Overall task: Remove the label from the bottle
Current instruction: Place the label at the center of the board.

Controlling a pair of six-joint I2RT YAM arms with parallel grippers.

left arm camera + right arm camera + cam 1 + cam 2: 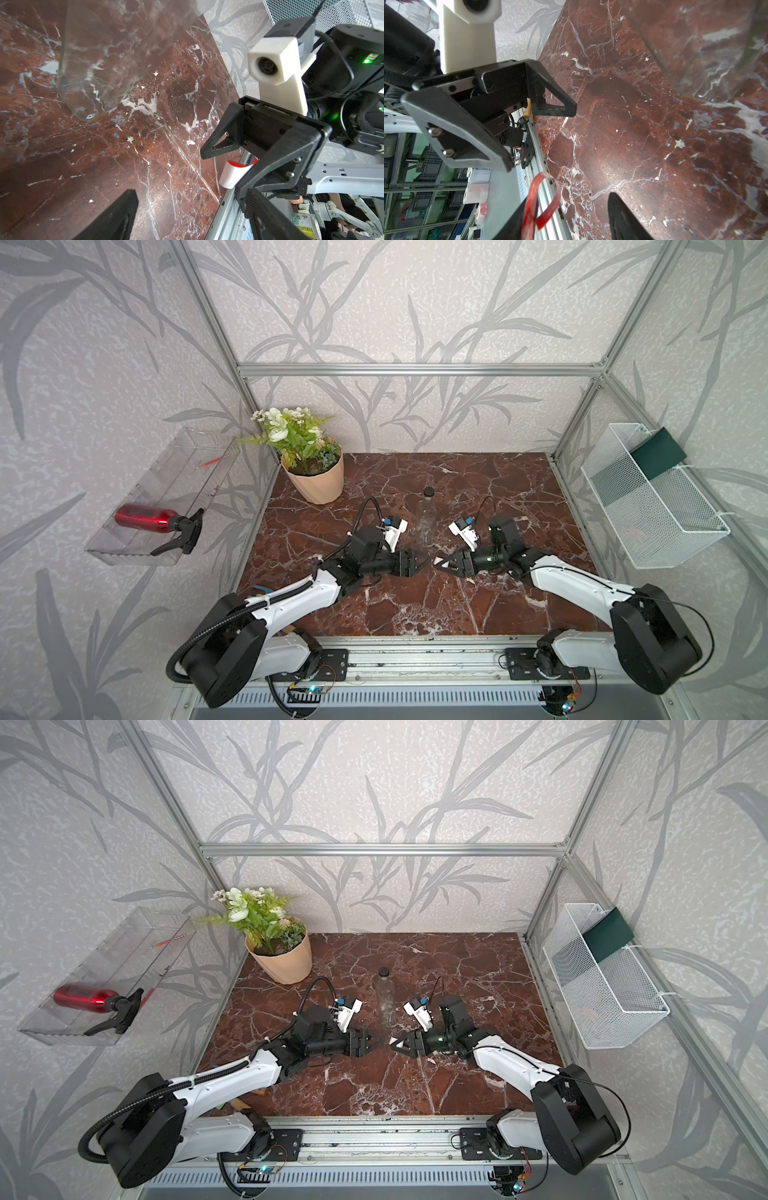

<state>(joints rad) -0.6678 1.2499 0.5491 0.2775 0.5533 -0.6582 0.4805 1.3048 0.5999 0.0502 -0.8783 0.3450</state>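
The clear bottle [427, 518] [385, 996] with a black cap stands upright mid-table; its base shows in the left wrist view [99, 62] and the right wrist view [716, 52]. Just in front of it my two grippers face each other, tips almost meeting. The left gripper [420, 562] [191, 218] is open and empty. The right gripper [441, 562] [571, 218] is open too. The label [232, 174] [542, 199], a curled strip white on one face and red on the other, clings to one right finger, off the bottle. It shows as a white speck in a top view [437, 561].
A potted plant [316, 477] stands at the back left of the marble table [415, 605]. A red spray bottle [145, 517] lies in a clear wall tray [124, 551] on the left. A white mesh basket [648, 497] hangs on the right. A metal rail [415, 649] runs along the front edge.
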